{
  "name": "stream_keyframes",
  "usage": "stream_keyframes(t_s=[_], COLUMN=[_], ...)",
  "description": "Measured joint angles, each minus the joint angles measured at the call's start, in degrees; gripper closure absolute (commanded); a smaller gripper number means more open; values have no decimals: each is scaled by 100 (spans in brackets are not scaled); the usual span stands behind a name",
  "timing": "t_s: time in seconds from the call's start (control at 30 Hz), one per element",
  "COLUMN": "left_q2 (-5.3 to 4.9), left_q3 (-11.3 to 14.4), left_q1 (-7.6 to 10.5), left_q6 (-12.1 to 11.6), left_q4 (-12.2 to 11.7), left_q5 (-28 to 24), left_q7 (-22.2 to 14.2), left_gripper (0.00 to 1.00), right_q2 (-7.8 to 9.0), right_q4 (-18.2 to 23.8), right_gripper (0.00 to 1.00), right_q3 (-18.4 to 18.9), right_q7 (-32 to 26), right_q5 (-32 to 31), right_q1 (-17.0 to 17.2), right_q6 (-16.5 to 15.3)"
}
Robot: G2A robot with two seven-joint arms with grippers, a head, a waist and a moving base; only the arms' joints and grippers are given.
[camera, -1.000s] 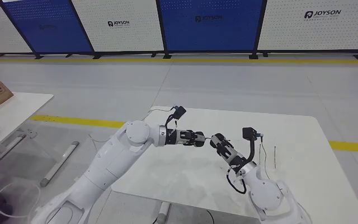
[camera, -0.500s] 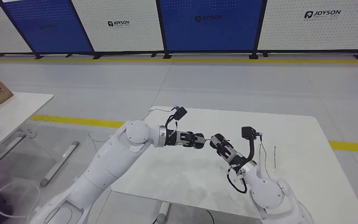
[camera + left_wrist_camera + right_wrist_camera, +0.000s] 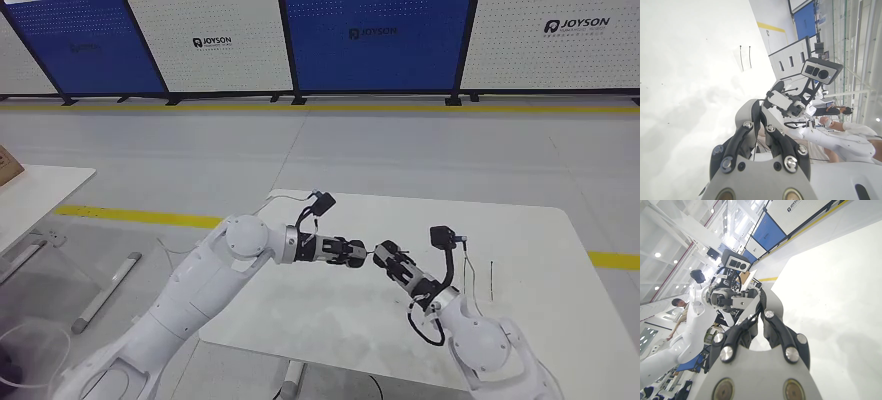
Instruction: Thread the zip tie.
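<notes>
– Beneath both claws lies the wide white desk (image 3: 330, 320), and they hang above it tip to tip. How far along is the threading?

– Early to middle, I'd judge. The left claw (image 3: 360, 250) has its fingers pressed together, though what it pinches I can't make out. The right claw (image 3: 380, 251) faces it, clamped on the thin black plastic zip tie (image 3: 756, 313), whose strap runs between its pads toward its tips.

– So the pick-up is done?

– It looks so: the zip tie is off the desk, held up where the two claws meet. No closed loop shows, so feeding the tail through the head and pulling it snug is left, by my reckoning.

– What does one view give that another doesn't?

– The right wrist view makes the strap inside the right claw plain; from the top it is at most a hairline between the tips. The left wrist view picks out two spare black zip ties (image 3: 750, 56) lying side by side on the desk, well beyond the right claw. The top view gives the layout: claws meeting nose to nose, spares off past the right claw.
</notes>
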State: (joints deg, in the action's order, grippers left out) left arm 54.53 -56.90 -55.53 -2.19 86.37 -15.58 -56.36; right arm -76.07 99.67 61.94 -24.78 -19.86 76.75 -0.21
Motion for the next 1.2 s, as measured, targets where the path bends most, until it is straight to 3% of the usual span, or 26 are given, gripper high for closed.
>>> stream_keyframes(t_s=[0.57, 0.87, 1.2], left_q2=[0, -4, -23], left_q3=[38, 55, 25], left_q1=[-16, -38, -48], left_q6=[2, -32, -25], left_q4=[15, 37, 63], left_q5=[38, -55, 46], left_q7=[64, 5, 67], left_gripper=[100, 100, 100], right_q2=[8, 28, 33], right_q4=[-11, -71, -71], right_gripper=[100, 100, 100], right_q3=[15, 9, 9], right_q7=[43, -417, -403], right_q5=[-48, 89, 114], right_q1=[24, -93, -128], right_q6=[23, 74, 77])
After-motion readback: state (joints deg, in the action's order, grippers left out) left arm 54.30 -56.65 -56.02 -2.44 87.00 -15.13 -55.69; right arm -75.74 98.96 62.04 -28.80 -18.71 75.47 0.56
